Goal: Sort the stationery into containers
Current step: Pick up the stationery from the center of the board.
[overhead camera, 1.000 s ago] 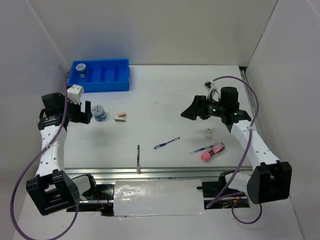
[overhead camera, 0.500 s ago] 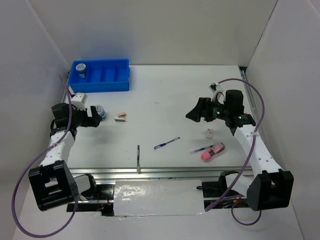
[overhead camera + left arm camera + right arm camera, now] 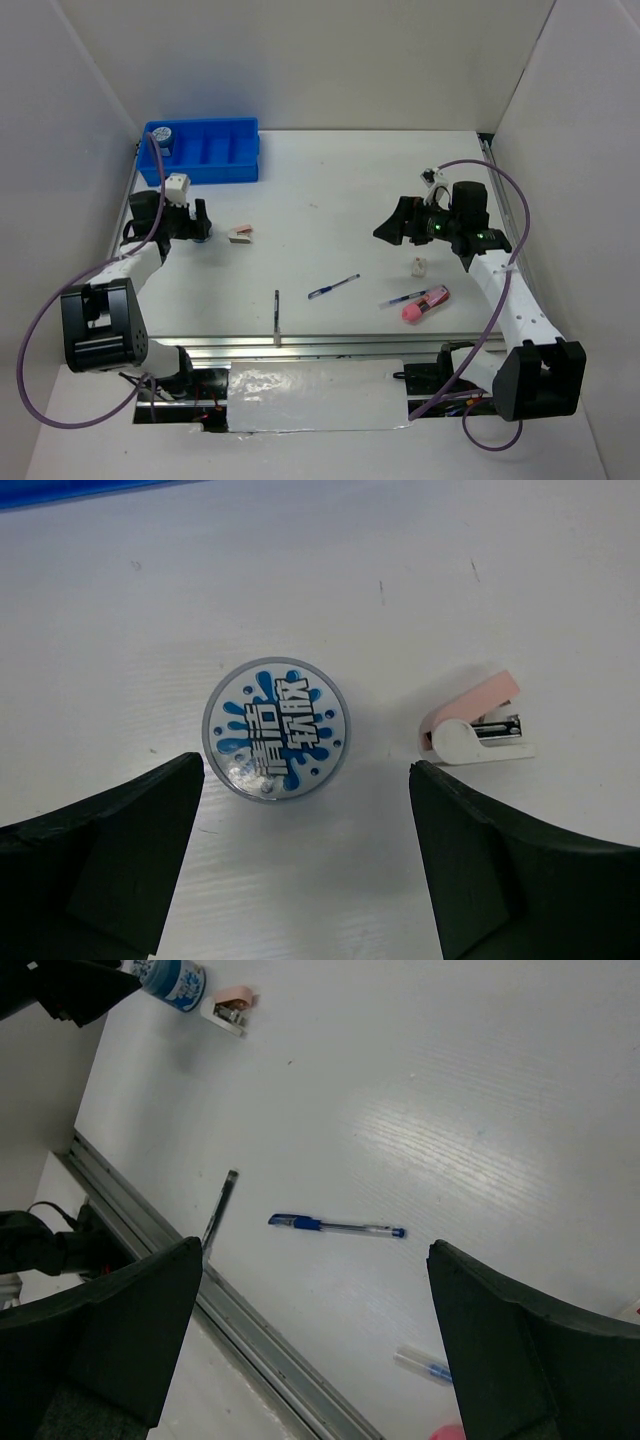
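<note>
Pink tube (image 3: 452, 1433) cropped, lower pen (image 3: 420, 1363) partly hidden

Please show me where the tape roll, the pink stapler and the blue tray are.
tape roll (image 3: 277, 731), left wrist view, middle of its printed top
pink stapler (image 3: 475, 705), left wrist view, its pink top
tray (image 3: 220, 172), top view, its near wall

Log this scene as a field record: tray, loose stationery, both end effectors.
tray: blue tray, far left; first tape roll in its leftmost compartment
left end effector: open, aimed at second tape roll, no contact
right end effector: open, empty, above table
still loose: pink stapler, blue pen, second pen, pink tube, dark stick, white eraser
</note>
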`<move>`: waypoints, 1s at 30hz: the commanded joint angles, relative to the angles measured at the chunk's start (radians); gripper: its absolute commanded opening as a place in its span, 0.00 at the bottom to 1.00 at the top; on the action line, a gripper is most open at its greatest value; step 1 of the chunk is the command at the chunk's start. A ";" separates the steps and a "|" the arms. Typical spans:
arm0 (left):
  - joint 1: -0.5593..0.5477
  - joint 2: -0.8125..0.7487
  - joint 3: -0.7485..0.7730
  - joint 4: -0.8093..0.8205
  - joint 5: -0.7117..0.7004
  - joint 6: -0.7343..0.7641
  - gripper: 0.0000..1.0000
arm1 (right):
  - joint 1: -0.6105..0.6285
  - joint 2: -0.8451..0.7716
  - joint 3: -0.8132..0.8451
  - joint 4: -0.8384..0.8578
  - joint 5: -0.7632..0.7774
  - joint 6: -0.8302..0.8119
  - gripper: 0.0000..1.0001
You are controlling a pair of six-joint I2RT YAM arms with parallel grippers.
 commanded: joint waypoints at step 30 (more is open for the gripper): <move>-0.044 0.153 0.125 0.042 -0.151 -0.031 0.90 | -0.024 0.012 -0.017 0.025 -0.017 -0.003 1.00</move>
